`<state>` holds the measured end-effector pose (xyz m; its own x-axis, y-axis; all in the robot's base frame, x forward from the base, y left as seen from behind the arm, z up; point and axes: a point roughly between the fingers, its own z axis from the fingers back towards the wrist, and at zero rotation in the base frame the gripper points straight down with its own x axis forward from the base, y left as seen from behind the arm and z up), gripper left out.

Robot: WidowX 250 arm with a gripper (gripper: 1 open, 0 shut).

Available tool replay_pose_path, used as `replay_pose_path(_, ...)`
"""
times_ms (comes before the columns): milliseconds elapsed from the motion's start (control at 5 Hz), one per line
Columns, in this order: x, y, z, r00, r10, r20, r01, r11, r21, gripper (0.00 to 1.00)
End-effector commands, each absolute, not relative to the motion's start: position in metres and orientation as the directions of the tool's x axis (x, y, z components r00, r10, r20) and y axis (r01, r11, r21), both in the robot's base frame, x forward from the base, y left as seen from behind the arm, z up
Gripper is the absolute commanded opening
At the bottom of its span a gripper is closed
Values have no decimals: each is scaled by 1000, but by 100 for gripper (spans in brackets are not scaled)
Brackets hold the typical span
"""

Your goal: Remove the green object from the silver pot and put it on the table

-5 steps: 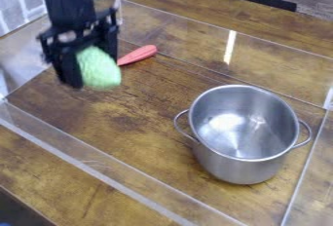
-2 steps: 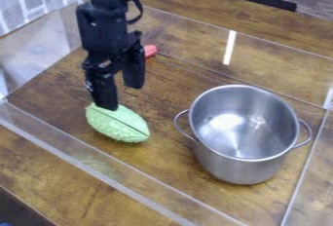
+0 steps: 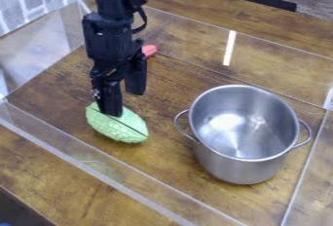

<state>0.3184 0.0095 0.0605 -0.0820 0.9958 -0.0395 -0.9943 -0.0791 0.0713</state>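
we see the jaws (image 3: 120, 94) spread apart and gripping nothing, two black fingers pointing straight down. the nearer finger (image 3: 109, 100) reaches to the upper end of the green object (image 3: 117, 124); whether it actually touches the bumpy skin we cannot tell from this angle. the other finger (image 3: 134, 77) hangs a little higher and further back in the picture, over bare wood.

the green object lies flat on the worktop (image 3: 78, 186), out of the pot, its long axis running from upper left to lower right in the picture. it sits just beyond the low clear wall (image 3: 53, 140) that edges the near side of the dark plank surface.

above the jaws we see the black body of the arm (image 3: 109, 30) rising out of the top of the picture, with cables trailing off its upper part.

behind the arm, near its right edge as we look, a small red thing (image 3: 148, 50) peeks out on the wood; most of it is hidden, so we cannot say what it is.

to the right of the green object, near but apart from it, stands the silver pot (image 3: 246, 132), upright and lidless, with a loop handle on each side and a shiny bare interior.
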Motion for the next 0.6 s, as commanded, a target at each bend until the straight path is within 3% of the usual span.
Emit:
replay_pose_path(0,323,11,72,-85,996,-28,-996,-85,19,100)
replay_pose_path(400,315,18,64,-140,990,-18,-989,-139,41,100)
